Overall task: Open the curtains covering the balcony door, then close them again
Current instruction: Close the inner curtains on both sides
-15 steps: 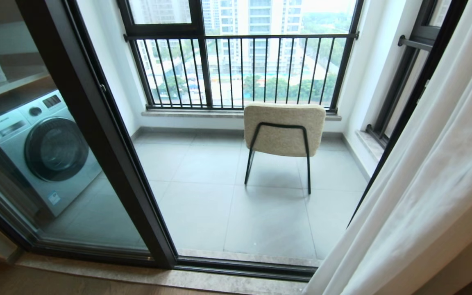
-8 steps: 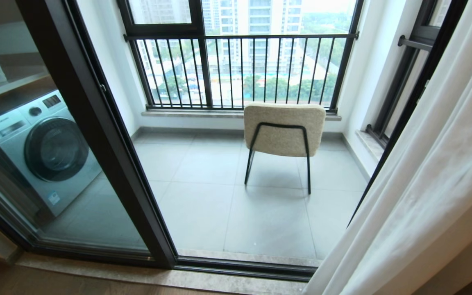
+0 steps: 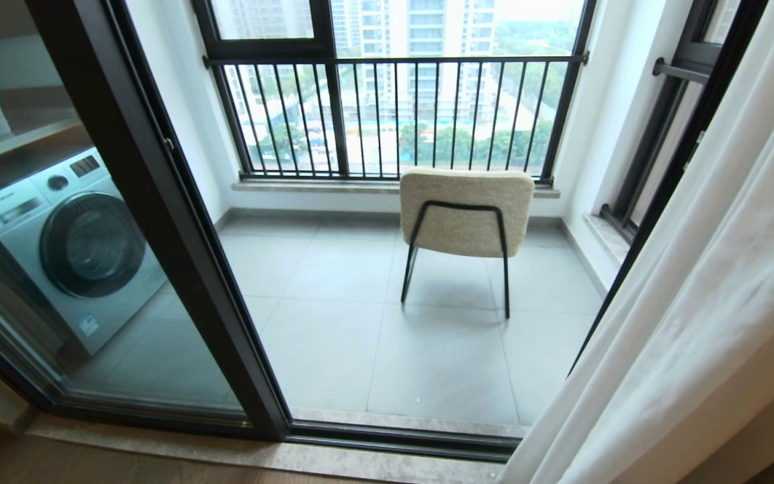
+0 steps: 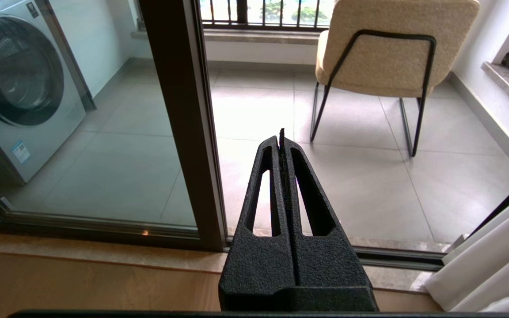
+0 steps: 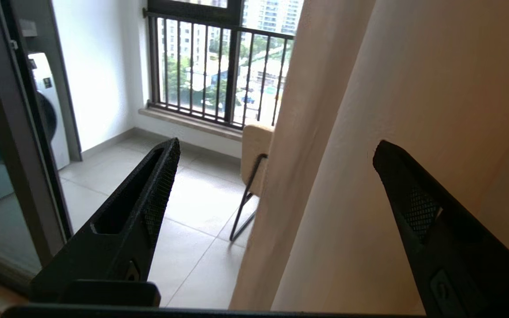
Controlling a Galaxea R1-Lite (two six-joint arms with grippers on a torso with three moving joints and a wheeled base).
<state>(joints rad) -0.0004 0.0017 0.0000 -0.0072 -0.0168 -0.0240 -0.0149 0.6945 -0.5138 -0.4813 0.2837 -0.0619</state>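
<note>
— White, thin cloth hangs bunched on the right. Are those the curtains [image 3: 696, 282]?

— Yes. They sit at the right side of the balcony door [image 3: 158, 222], so the glass and the chair [image 3: 465, 215] show.

— So which step is it?

— I think the opening part is done. Closing comes next.

— What is the right hand [image 5: 276, 152] doing?

— Its fingers are spread wide, holding nothing, with the curtain edge right in front.

— And the left hand [image 4: 281, 134]?

— Pressed closed and empty, held out level in front of the doorway.

— What next?

— The right hand needs to pinch the curtain edge and pull it across the glass.
</note>
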